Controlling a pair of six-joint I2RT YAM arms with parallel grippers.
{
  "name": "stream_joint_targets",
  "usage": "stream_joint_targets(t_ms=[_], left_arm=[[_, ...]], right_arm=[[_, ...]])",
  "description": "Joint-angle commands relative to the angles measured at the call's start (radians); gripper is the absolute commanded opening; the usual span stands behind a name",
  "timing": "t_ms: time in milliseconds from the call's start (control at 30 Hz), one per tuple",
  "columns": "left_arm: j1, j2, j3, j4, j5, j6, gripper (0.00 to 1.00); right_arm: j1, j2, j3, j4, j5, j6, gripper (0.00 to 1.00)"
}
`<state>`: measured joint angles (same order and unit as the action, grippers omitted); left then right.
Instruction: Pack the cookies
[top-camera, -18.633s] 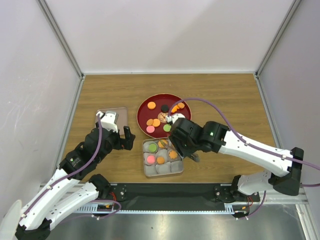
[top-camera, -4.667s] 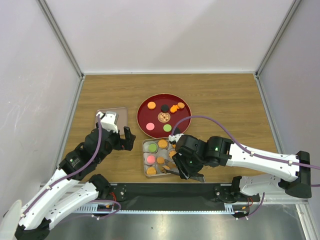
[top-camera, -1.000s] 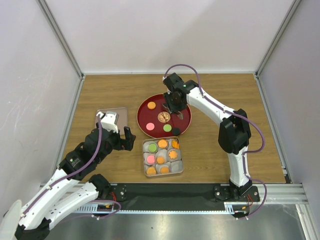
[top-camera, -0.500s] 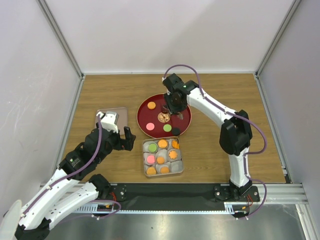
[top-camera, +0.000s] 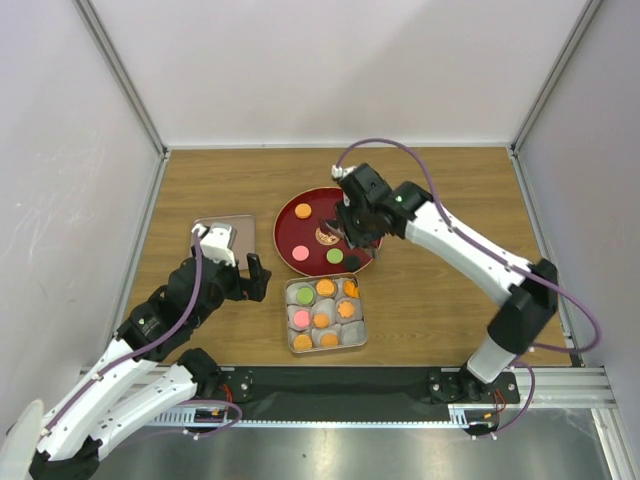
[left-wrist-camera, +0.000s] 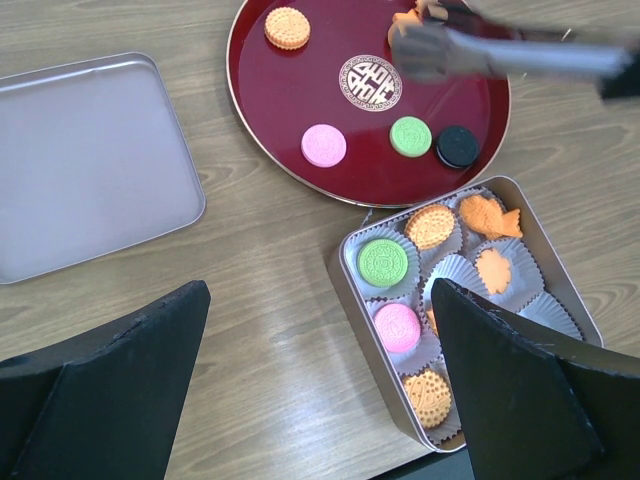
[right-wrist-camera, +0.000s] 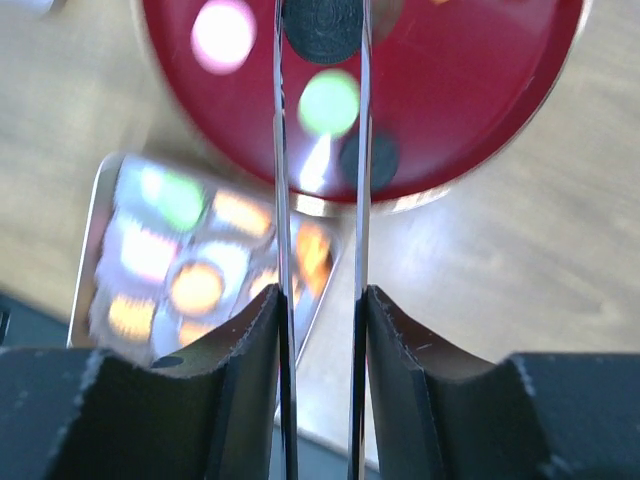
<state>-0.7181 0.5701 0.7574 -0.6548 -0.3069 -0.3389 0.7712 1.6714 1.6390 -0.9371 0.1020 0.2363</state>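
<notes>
Right gripper (right-wrist-camera: 320, 45) is up over the red plate (top-camera: 289, 230), its thin blades pinched on a black cookie (right-wrist-camera: 322, 22), a clean grasp at the top of the wrist view. Below it on the plate lie a pink cookie (left-wrist-camera: 324, 145), a green one (left-wrist-camera: 410, 136), another black one (left-wrist-camera: 459, 146) and an orange one (left-wrist-camera: 287, 27). Lower right in the left wrist view, the square tin (left-wrist-camera: 350, 292) holds more cookies in paper cups: green (left-wrist-camera: 386, 262), pink (left-wrist-camera: 397, 326) and several orange. Left gripper (left-wrist-camera: 320, 290) hangs released, jaws wide, above the table (top-camera: 450, 190) near the lid (left-wrist-camera: 90, 160).
</notes>
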Motion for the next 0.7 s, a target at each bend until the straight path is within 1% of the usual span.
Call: stream_joint_targets(t_ms=[0, 133, 167, 200, 300, 467, 533, 667], left_arm=[[-0.006, -0.012, 0.014, 0.024, 0.009, 0.005, 1.0], [-0.006, -0.013, 0.013, 0.026, 0.015, 0.006, 1.0], [-0.007, -0.016, 0.013, 0.026, 0.015, 0.006, 1.0], [-0.006, -0.016, 0.013, 0.026, 0.017, 0.006, 1.0], [-0.006, -0.012, 0.013, 0.027, 0.02, 0.008, 1.0], [-0.006, -0.003, 0.013, 0.027, 0.025, 0.009, 1.0], [-0.007, 0.001, 0.013, 0.029, 0.023, 0.009, 1.0], [-0.007, 0.001, 0.013, 0.026, 0.015, 0.008, 1.0]], right_arm=[[0.078, -0.148, -0.092, -0.031, 0.019, 0.05, 0.32], [0.158, -0.307, -0.214, -0.1, 0.025, 0.127, 0.32], [0.175, -0.368, -0.234, -0.115, 0.024, 0.144, 0.33], [0.198, -0.404, -0.276, -0.127, 0.007, 0.156, 0.33], [0.252, -0.504, -0.324, -0.18, -0.024, 0.21, 0.33], [0.344, -0.572, -0.392, -0.235, -0.033, 0.277, 0.33], [0.384, -0.573, -0.398, -0.241, -0.028, 0.296, 0.33], [0.425, -0.561, -0.421, -0.249, -0.018, 0.314, 0.33]])
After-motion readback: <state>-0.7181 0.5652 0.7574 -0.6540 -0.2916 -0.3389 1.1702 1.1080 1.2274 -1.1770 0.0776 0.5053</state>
